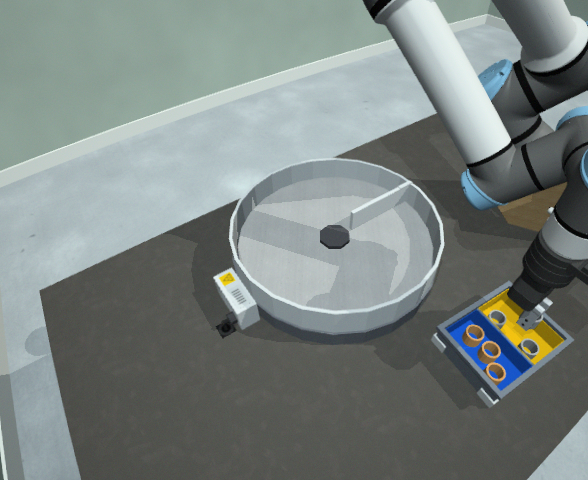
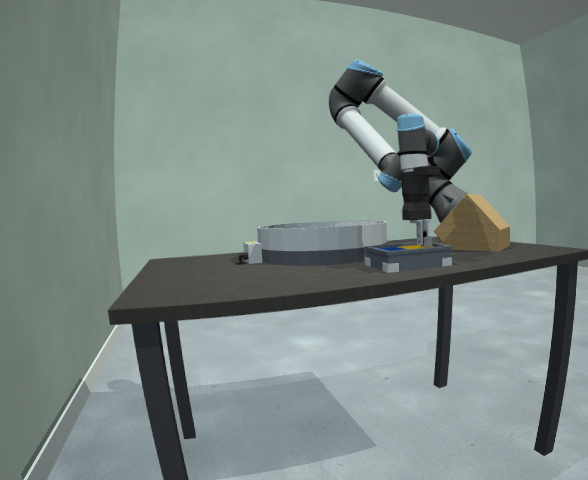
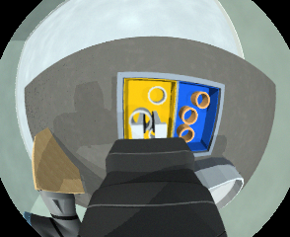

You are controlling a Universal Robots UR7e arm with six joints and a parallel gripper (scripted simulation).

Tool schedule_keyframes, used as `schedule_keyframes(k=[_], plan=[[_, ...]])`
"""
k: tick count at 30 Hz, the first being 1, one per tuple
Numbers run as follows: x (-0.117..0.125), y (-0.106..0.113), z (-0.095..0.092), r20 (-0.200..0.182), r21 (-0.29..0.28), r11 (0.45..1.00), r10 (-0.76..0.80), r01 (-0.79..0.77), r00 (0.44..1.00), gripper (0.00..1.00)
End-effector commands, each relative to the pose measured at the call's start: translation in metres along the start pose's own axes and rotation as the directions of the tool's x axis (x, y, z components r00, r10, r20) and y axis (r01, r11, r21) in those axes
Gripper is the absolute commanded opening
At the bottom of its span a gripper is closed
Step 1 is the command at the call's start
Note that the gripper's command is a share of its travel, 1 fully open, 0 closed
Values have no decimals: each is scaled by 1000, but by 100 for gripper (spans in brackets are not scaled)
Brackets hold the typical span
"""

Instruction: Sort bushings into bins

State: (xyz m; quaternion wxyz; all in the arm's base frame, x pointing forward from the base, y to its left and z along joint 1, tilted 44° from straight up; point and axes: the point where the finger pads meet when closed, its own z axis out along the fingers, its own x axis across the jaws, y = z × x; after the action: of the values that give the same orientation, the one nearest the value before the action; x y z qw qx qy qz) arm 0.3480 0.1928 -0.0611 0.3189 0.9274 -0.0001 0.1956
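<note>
Where the dark desk (image 2: 294, 289) stands on four black legs, the floor is mottled grey concrete and the walls are pale green, with a light skirting strip along their base. Desk surface: matte charcoal, faintly speckled. Grey turntable (image 1: 263, 304) sits mid-desk; no bushings visible on it. White control box (image 1: 236, 299) touches its rim and carries a yellow warning label; symbol too small to read, no legible writing. Arm is mounted on a tan wooden wedge (image 2: 472, 224). Blue bin (image 1: 459, 343) holds three bronze bushings (image 1: 489, 350). Yellow bin (image 1: 550, 333), adjoining it, holds two steel bushings (image 1: 530, 347). Fingers (image 1: 529, 318) are narrow, clamped on a third steel bushing (image 3: 141, 118) just over the yellow bin.
</note>
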Motion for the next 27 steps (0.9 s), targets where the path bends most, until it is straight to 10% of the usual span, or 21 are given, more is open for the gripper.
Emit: schedule_keyframes(k=[1,27], plan=[[0,0,3,-1,1,1000,0,0,1000,0],[0,0,15,-1,1,1000,0,0,1000,0]])
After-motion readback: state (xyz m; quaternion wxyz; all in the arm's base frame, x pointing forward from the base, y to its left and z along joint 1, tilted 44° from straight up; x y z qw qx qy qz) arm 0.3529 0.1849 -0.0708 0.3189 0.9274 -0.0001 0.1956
